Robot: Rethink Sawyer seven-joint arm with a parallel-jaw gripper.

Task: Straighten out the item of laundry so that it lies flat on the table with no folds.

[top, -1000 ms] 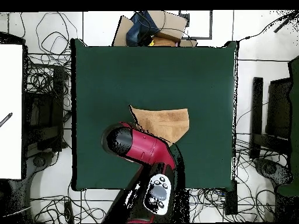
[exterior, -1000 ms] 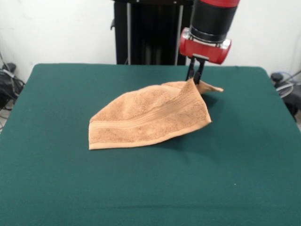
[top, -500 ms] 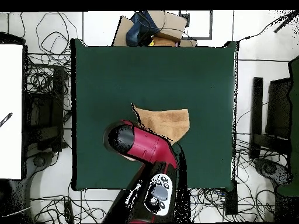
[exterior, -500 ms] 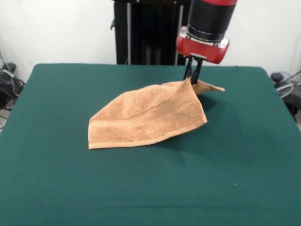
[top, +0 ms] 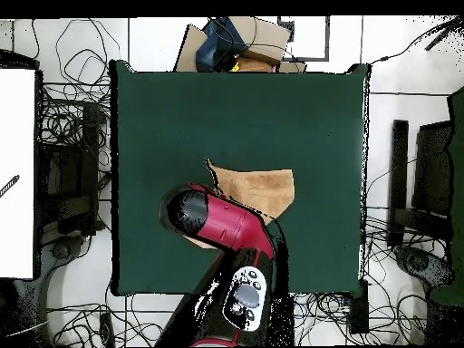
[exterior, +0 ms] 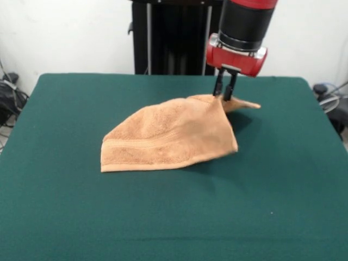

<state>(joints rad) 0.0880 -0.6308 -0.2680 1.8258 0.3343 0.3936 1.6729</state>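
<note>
The item of laundry (exterior: 168, 138), an orange-tan towel, lies folded over itself on the green table (exterior: 163, 217), near the centre. Its fold slumps low, and one corner points right behind it. My gripper (exterior: 223, 98) hangs at the fold's top right end, open, with its fingertips just above the cloth. A narrow gap shows between them. In the overhead view the red arm (top: 222, 227) covers the gripper and the near part of the towel (top: 263, 188), which lies on the table (top: 236, 109).
A cardboard box with a blue item (top: 237, 41) sits past the table's far edge in the overhead view. Cables cover the floor on both sides. A white board (top: 16, 172) stands at the left.
The raised towel corner has dropped out of the gripper and the fold has slumped lower. The gripper stays at about the same spot, now slightly open.
</note>
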